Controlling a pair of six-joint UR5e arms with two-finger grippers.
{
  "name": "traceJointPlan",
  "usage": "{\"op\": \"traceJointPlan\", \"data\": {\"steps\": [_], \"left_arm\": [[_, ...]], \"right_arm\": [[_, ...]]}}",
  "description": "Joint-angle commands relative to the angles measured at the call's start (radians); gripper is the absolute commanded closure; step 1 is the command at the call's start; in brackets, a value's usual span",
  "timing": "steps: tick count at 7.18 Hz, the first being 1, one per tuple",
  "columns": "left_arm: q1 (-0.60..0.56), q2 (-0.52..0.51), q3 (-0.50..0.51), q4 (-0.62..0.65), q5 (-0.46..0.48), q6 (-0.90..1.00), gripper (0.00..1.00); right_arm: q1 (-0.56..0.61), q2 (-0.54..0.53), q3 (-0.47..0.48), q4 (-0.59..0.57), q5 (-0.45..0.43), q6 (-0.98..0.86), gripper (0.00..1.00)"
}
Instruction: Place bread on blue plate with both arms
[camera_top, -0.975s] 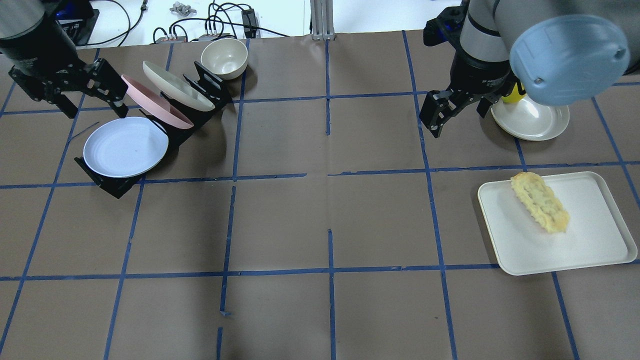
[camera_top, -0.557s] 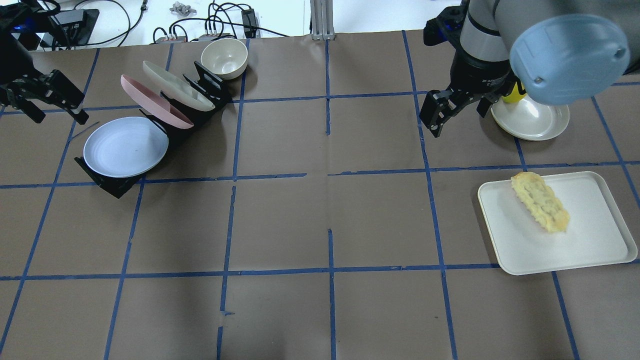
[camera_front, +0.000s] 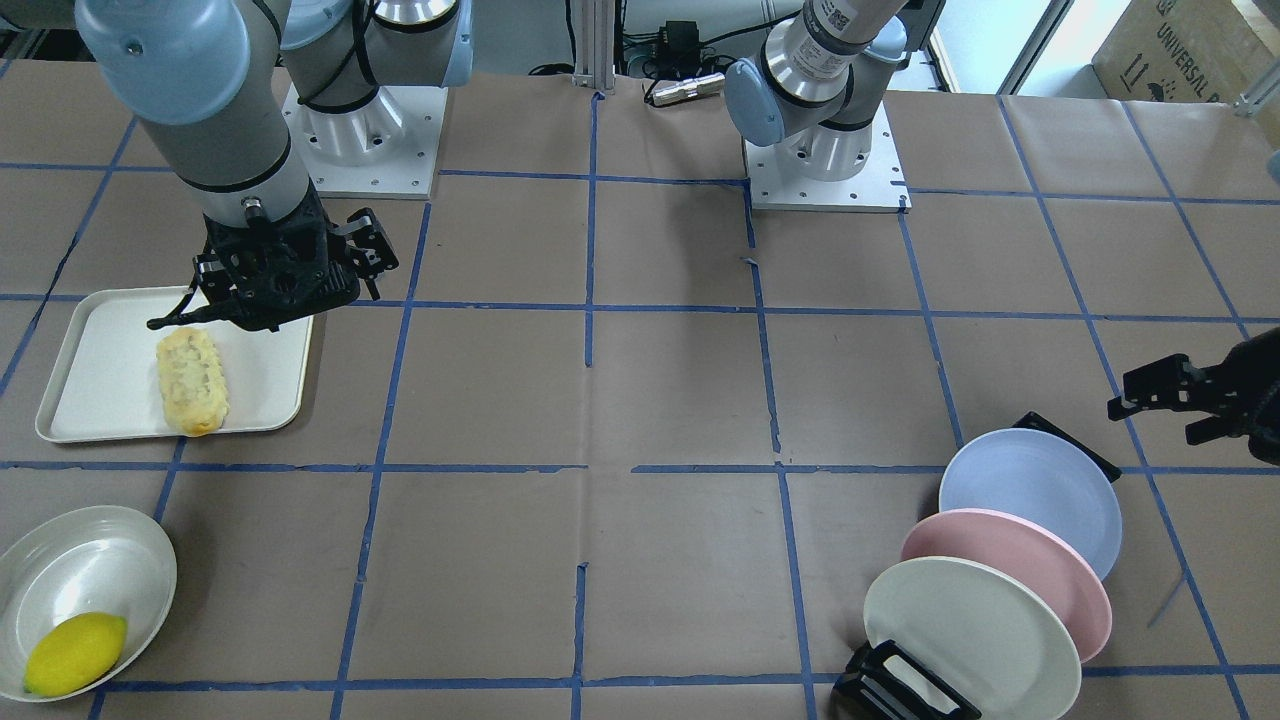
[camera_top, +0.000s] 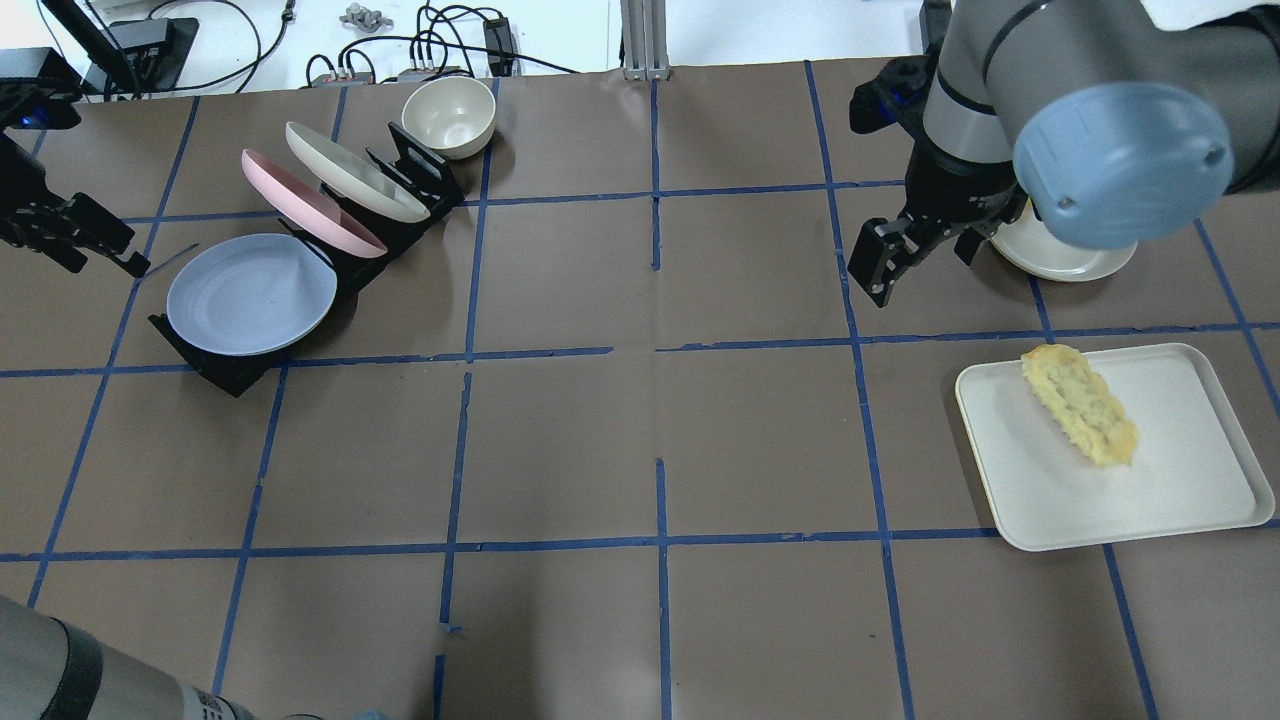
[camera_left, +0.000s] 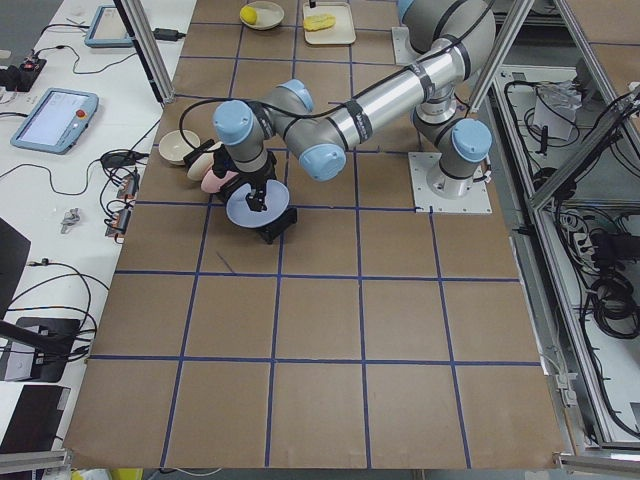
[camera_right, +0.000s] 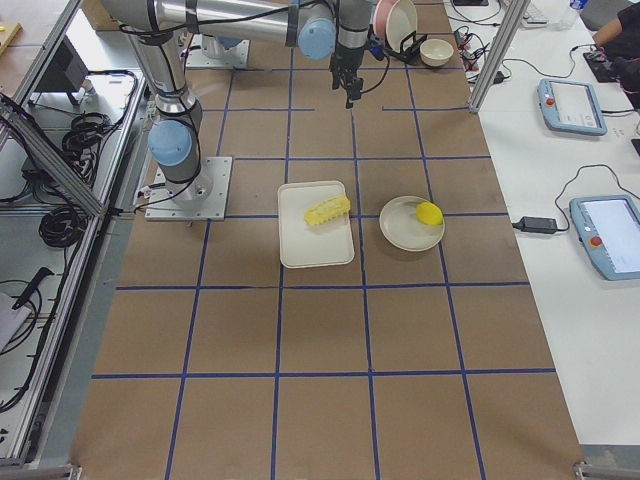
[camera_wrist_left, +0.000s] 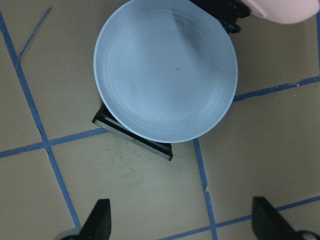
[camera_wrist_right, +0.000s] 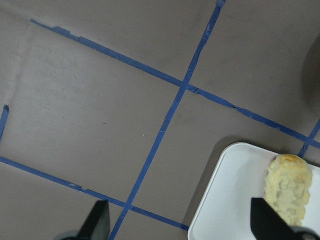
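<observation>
My left gripper (camera_wrist_left: 182, 227) stands wide open with nothing between its jaws. The blue plate (camera_wrist_left: 165, 70) sits ahead of them, roughly centred on the gap and clear of both fingertips, leaning in the front slot of the black rack (camera_wrist_left: 132, 136). My right gripper (camera_wrist_right: 180, 227) is also spread wide and empty. The bread (camera_wrist_right: 287, 192) lies on the white tray (camera_wrist_right: 230, 200), ahead of one finger rather than the gap, untouched and well apart from the plate.
</observation>
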Motion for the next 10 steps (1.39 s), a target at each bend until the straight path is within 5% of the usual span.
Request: {"op": "traceJointPlan", "data": {"steps": [1,3,5,7,8,9,10], "left_arm": [[0.002,-0.105,0.037,0.076,-0.025,0.000,0.01],[0.003,-0.198,0.099,0.074,-0.048,-0.006,0.02],[-0.003,-0.225,0.081,0.064,-0.086,-0.055,0.13],[0.005,-0.266,0.100,0.062,-0.097,-0.055,0.39],[0.006,-0.263,0.102,0.062,-0.093,-0.055,0.81],[0.005,-0.257,0.104,0.063,-0.094,-0.055,0.96],[0.003,-0.246,0.105,0.064,-0.097,-0.057,0.98]], "right_arm": [[-0.162,-0.039,0.187,-0.168,0.013,-0.234,0.00],[-0.330,-0.039,0.348,-0.355,0.092,-0.414,0.00],[-0.358,-0.030,0.436,-0.525,0.114,-0.497,0.00],[-0.369,0.048,0.435,-0.594,0.128,-0.513,0.00],[-0.422,0.064,0.435,-0.608,0.130,-0.537,0.00],[-0.461,0.073,0.434,-0.627,0.130,-0.548,0.00],[-0.475,0.114,0.435,-0.660,0.128,-0.572,0.00]]}}
